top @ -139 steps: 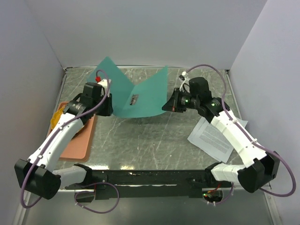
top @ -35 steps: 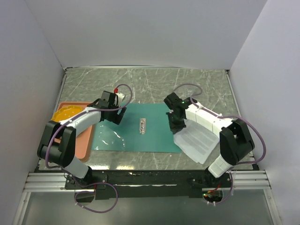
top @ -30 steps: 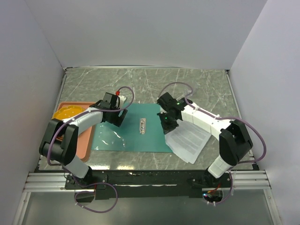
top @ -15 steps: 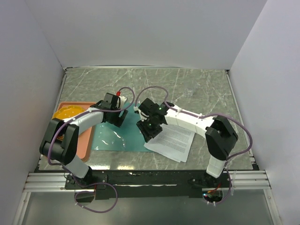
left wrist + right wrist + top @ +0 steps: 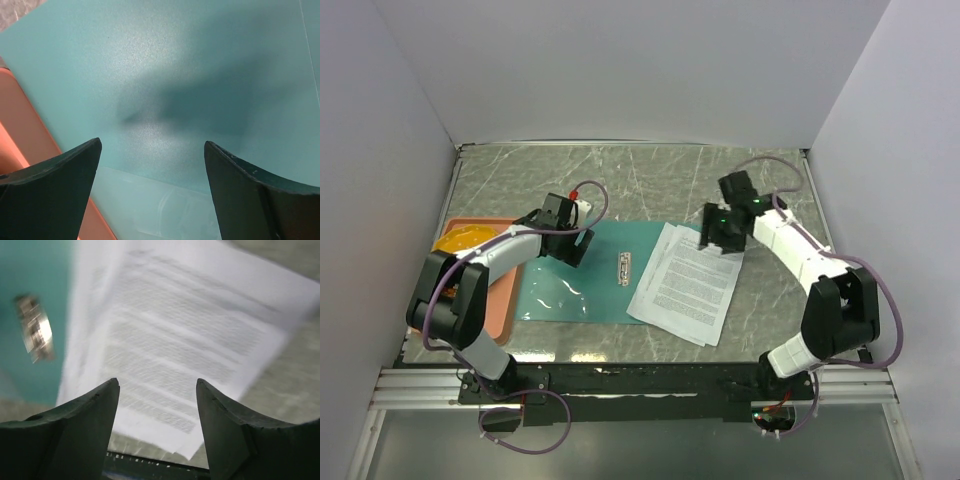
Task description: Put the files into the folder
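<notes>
Both grippers stand with jaws spread and nothing between them. Right gripper (image 5: 723,232) hangs over the far right corner of the white printed paper sheets (image 5: 685,282), its dark fingers (image 5: 75,435) apart in the wrist view with the blurred lines of text showing in the gap. Those sheets lie flat as a slightly fanned stack, tilted a little, covering the right half of the thin teal-green plastic folder (image 5: 570,290) and running past its edge at 3 o'clock and 6 o'clock onto the grey marbled table (image 5: 650,175). Opened flat, the folder lies at the middle of the table, its small metal clip (image 5: 624,268) bare just left of the stack. Left gripper (image 5: 574,246) hovers at the folder's 10 o'clock corner, fingers (image 5: 55,192) wide over the teal surface. At 9 o'clock of the folder sits a salmon-orange tray (image 5: 492,310), touching or slightly under the folder's edge, with an orange-yellow thing (image 5: 455,242) at its far end.
</notes>
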You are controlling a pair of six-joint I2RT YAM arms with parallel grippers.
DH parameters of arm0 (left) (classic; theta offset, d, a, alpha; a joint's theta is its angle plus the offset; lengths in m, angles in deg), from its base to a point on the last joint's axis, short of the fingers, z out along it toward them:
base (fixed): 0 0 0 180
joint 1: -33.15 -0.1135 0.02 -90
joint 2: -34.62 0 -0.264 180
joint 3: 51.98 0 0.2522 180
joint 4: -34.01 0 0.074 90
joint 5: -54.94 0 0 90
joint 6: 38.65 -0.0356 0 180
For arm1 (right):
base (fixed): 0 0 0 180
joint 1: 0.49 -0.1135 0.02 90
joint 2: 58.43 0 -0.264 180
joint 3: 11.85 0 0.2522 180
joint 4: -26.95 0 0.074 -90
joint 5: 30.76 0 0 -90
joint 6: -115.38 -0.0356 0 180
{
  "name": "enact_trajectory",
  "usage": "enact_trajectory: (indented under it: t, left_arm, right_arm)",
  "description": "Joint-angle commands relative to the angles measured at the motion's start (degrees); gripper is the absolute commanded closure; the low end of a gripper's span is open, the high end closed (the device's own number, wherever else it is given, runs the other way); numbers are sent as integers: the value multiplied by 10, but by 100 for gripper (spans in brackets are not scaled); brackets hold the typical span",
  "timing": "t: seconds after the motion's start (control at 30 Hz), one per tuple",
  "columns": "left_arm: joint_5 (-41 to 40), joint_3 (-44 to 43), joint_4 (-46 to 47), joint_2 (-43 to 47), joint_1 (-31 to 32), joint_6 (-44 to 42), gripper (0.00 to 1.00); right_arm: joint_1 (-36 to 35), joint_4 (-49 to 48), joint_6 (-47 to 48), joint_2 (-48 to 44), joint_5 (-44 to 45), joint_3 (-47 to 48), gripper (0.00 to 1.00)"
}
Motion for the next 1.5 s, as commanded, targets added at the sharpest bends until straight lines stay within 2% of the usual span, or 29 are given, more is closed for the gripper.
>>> enact_trajectory:
  t: [0.0, 0.33, 0.5, 0.73, 1.07, 1.23, 1.47]
  left_arm:
    - [-6, -24, 1, -15, 8, 2, 10]
    - [-7, -57, -1, -50, 25, 0, 10]
    - [-9, -65, 1, -60, 31, -2, 11]
    - [-7, -90, 2, -89, 38, -9, 11]
    - [-10, -110, -2, -105, 39, -13, 11]
    - [-10, -110, -6, -107, 40, -11, 11]
    - [12, -114, -19, -100, 40, -15, 11]
  right_arm:
    - [57, 43, -55, 12, 33, -49, 34]
    - [78, 66, -65, 24, 29, -95, 36]
    - [80, 78, -72, -17, 40, -122, 33]
    - [93, 99, -96, -12, 66, -128, 31]
    - [94, 32, -96, 12, 64, -136, 42]
    - [94, 5, -103, 21, 89, -150, 45]
    - [94, -20, -112, 38, 80, -168, 48]
